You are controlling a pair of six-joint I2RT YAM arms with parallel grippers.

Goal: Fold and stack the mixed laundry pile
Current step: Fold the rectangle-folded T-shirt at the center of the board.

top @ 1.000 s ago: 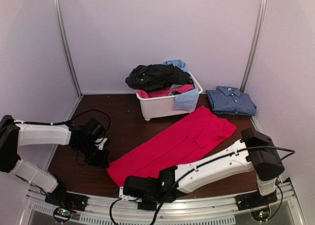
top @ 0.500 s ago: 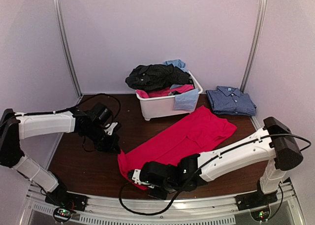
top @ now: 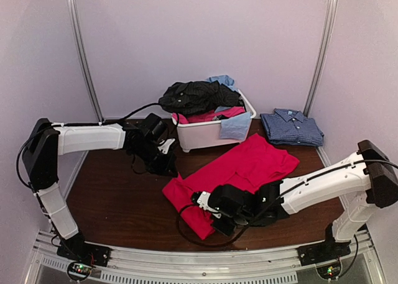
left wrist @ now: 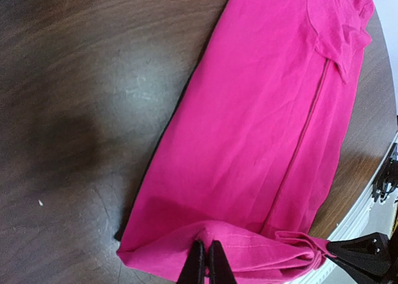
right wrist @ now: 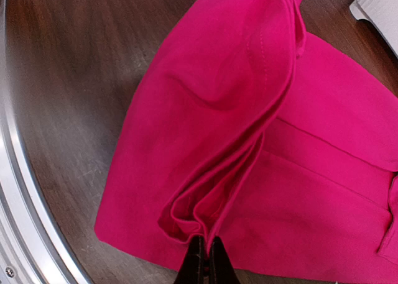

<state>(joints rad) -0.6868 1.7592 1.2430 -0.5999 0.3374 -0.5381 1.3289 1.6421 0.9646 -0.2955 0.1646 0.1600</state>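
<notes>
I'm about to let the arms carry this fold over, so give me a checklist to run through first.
1. Left gripper shut on the pink garment hem: ok.
2. Right gripper shut on the same hem: ok.
3. Lifted hem smooth between the grips: not ok, bunched into pleats by the right gripper.
4. Rest of the garment flat on the table: ok, one sleeve folded in.
5. Left gripper clear of the white tub: cannot tell, they look close from above.
6. Blue checked shirt out of the fold's path: ok.

Your pink garment (top: 249,163) lies diagonally, near end doubled back; behind it heap the black garment (top: 196,96) and blue cloth (top: 235,127); the checked shirt (top: 292,127) lies folded.
</notes>
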